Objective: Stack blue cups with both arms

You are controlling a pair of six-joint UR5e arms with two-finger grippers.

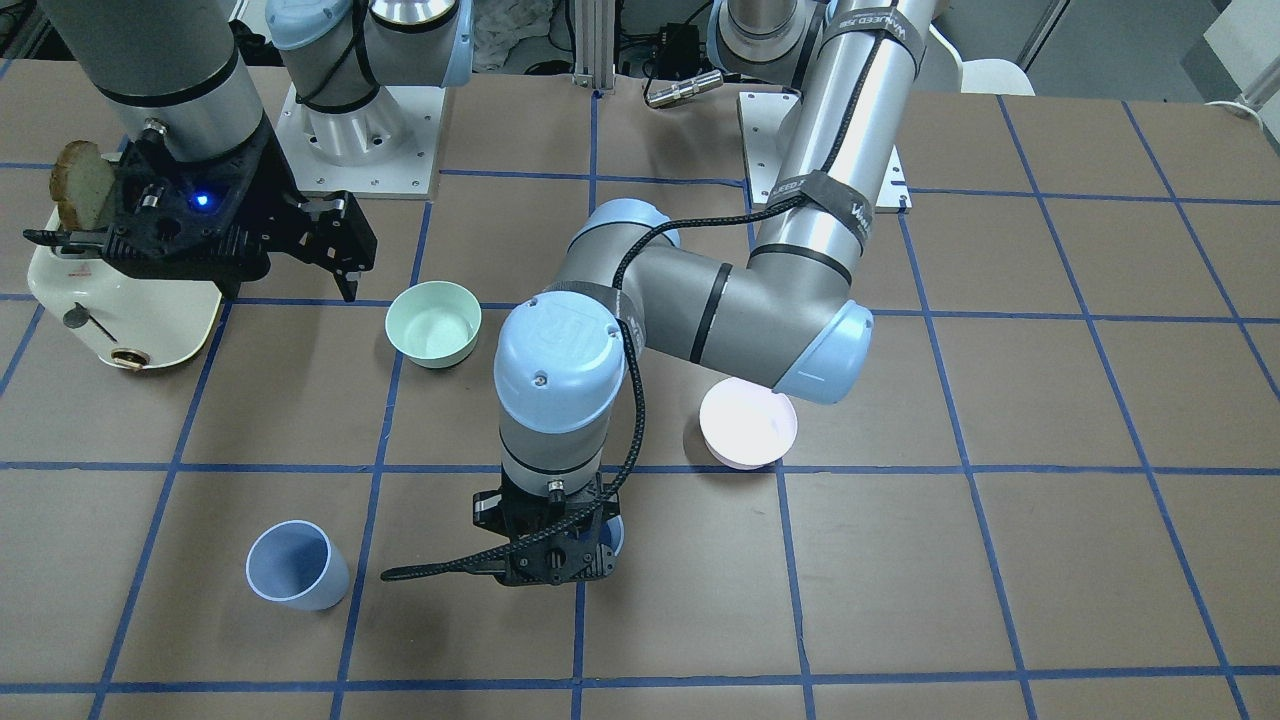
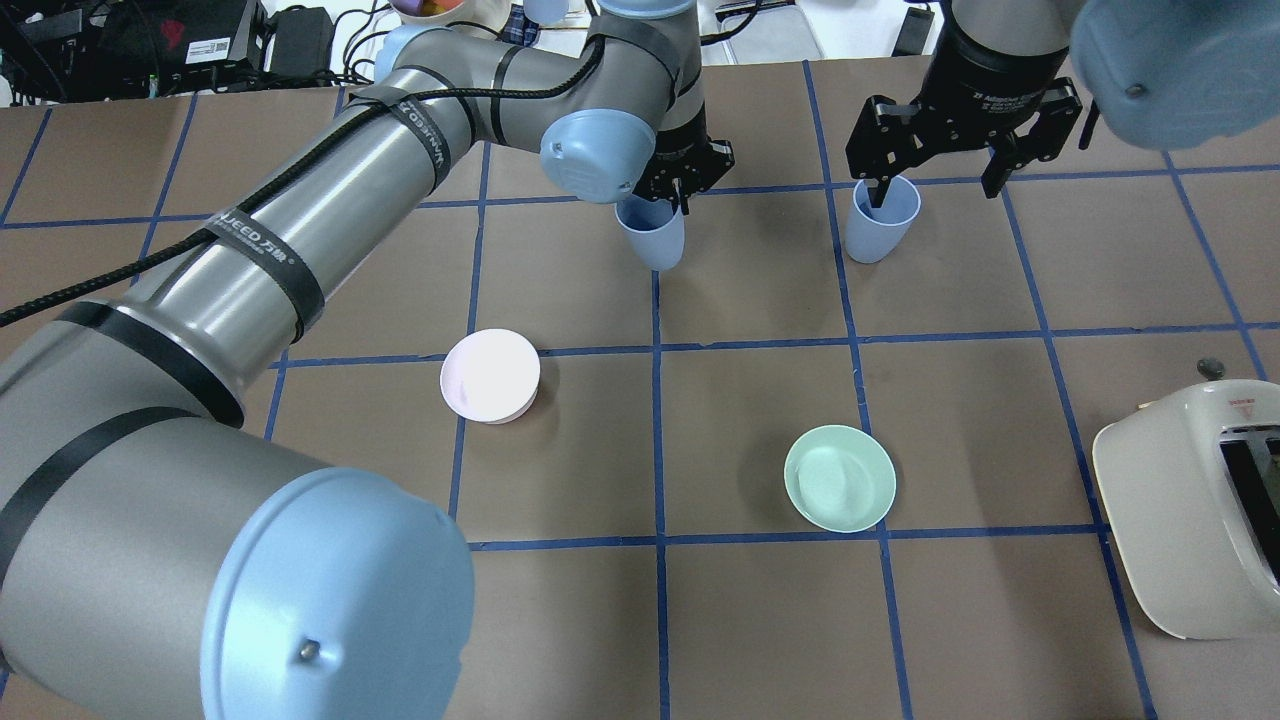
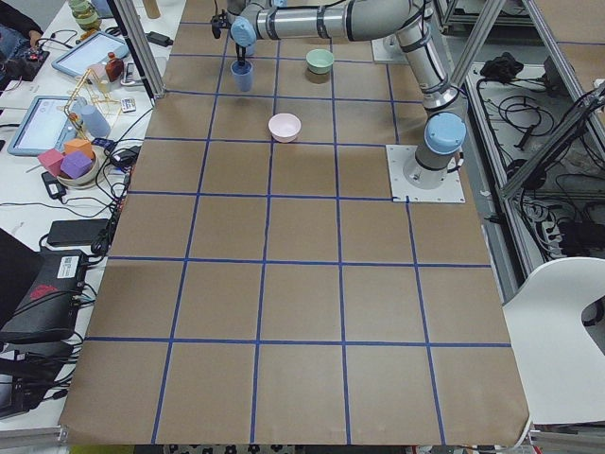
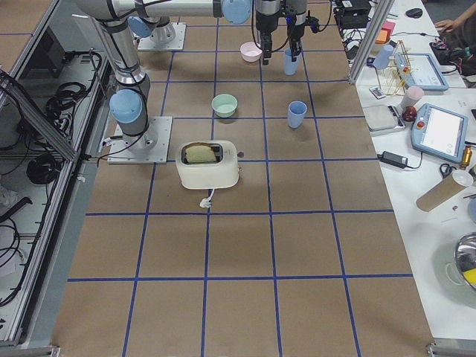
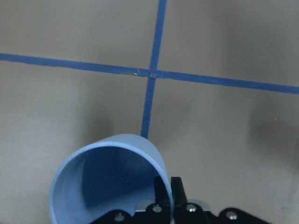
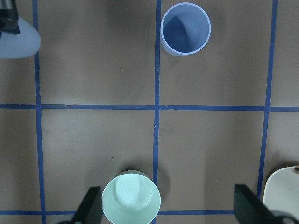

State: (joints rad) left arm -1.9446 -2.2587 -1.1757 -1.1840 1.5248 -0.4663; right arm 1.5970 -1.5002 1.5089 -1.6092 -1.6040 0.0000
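Note:
My left gripper [image 2: 672, 190] is shut on the rim of one blue cup [image 2: 650, 235], one finger inside and one outside, as the left wrist view [image 5: 166, 186] shows. That cup [image 5: 107, 182] is close to the table, beside a tape crossing. In the front view the gripper [image 1: 555, 560] hides most of it [image 1: 612, 535]. The second blue cup [image 2: 880, 220] stands upright and free [image 1: 295, 565]. My right gripper [image 2: 940, 175] is open and empty, high above the table [image 1: 195, 255]. Its wrist view shows the free cup [image 6: 185, 29] well below.
A mint-green bowl [image 2: 840, 478] and a pale pink bowl [image 2: 490, 375] sit nearer the robot. A cream toaster [image 2: 1190, 510] with a toast slice [image 1: 80, 180] stands on the robot's right side, under the right arm. Blue tape lines grid the brown table.

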